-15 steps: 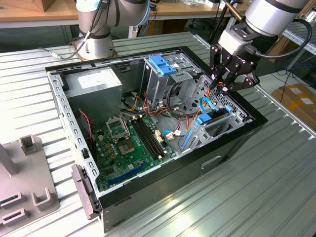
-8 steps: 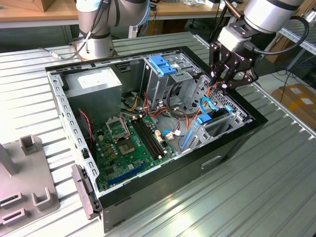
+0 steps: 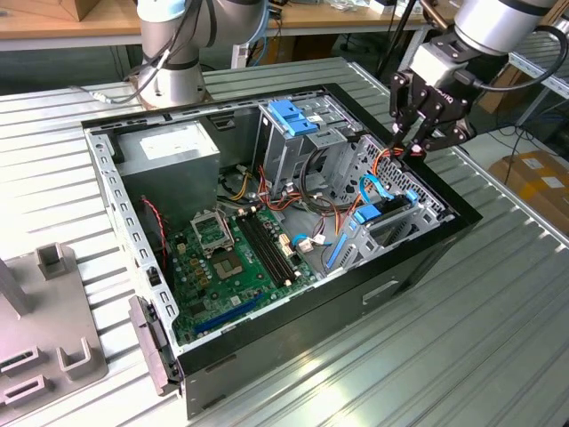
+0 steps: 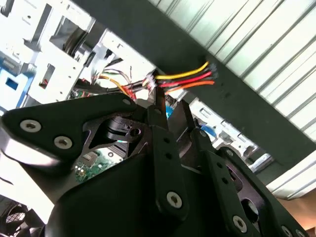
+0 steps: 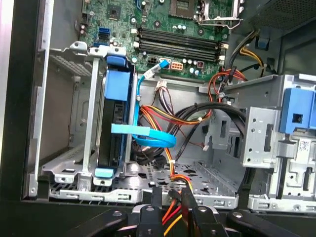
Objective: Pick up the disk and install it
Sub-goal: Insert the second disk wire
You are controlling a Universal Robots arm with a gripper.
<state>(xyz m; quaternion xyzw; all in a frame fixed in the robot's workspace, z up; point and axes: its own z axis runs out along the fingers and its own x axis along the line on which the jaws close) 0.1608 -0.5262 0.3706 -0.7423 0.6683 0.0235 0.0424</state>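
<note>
The disk [image 5: 116, 113] stands on edge in a slot of the drive bay, its blue carrier [image 3: 366, 214] showing at the open case's side towards the exterior view's right. A flat blue data cable [image 5: 148, 132] runs across it. My gripper [image 3: 414, 149] hangs just above that same side of the case. Its black fingers [image 5: 154, 197] are part open above a bundle of yellow, red and orange power wires [image 4: 185, 76], lying loose beyond the tips in both wrist views. The wires lead down into the bay beside the disk.
The case [image 3: 418, 258] lies open on a slatted metal table [image 3: 480, 347]. Inside are the green motherboard [image 3: 236, 253], a grey power-supply box [image 3: 169, 151] and a metal cage with a blue cap [image 3: 289, 116]. A grey fixture [image 3: 44, 329] sits at the exterior view's left.
</note>
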